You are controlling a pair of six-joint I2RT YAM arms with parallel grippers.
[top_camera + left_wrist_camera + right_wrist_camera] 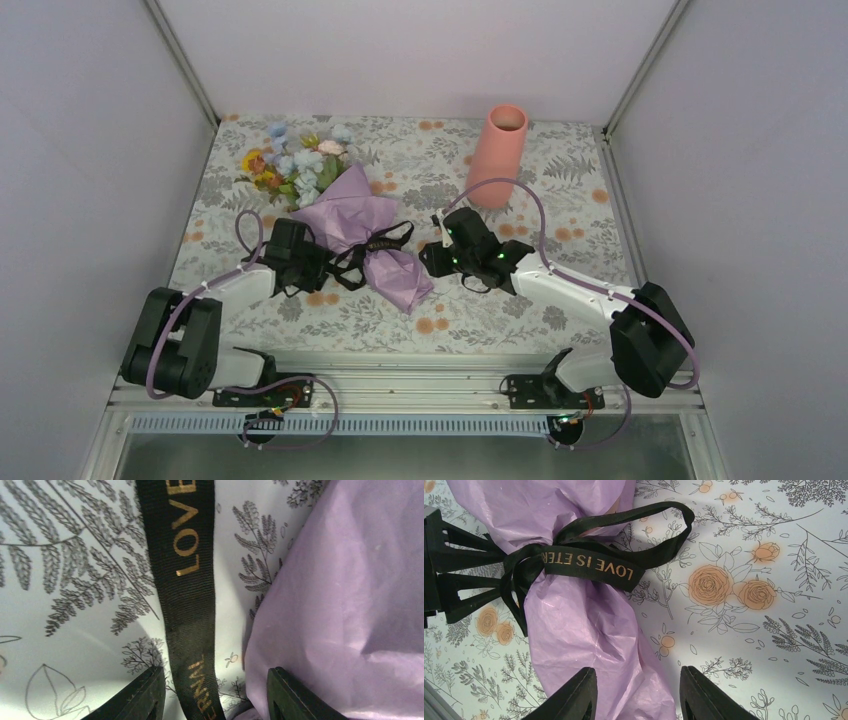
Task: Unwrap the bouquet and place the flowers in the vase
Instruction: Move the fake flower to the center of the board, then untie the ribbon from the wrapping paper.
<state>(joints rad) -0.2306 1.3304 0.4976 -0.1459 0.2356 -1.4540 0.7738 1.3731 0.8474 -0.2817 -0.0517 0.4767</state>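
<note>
**Ribbon tail lies between my left fingers, knot yet to come loose**

The bouquet [362, 232] lies flat on the flowered tablecloth [570, 215]. Its long axis runs on a diagonal, with the flowers [295, 160] fanned toward the far left corner and the twisted lilac paper end pointing back at the arm bases. A black ribbon [589, 565] with gold lettering cinches it across the waist, knotted on the side facing my left arm.

One loose tail of that ribbon runs straight out between the tips of the left gripper [214, 680], lengthwise along the reach. The fingers stand apart on either side of it, not pinching, and the paper crowds the finger on the bouquet's side.

The right gripper [636, 680] sits on the opposite flank, near the paper end. It is spread and holds nothing.

The left arm is the nearer one to the tail, so I judge the pull should go outward, away from the bundle. The vase [503, 155] stands upright at the far right, well apart.
</note>
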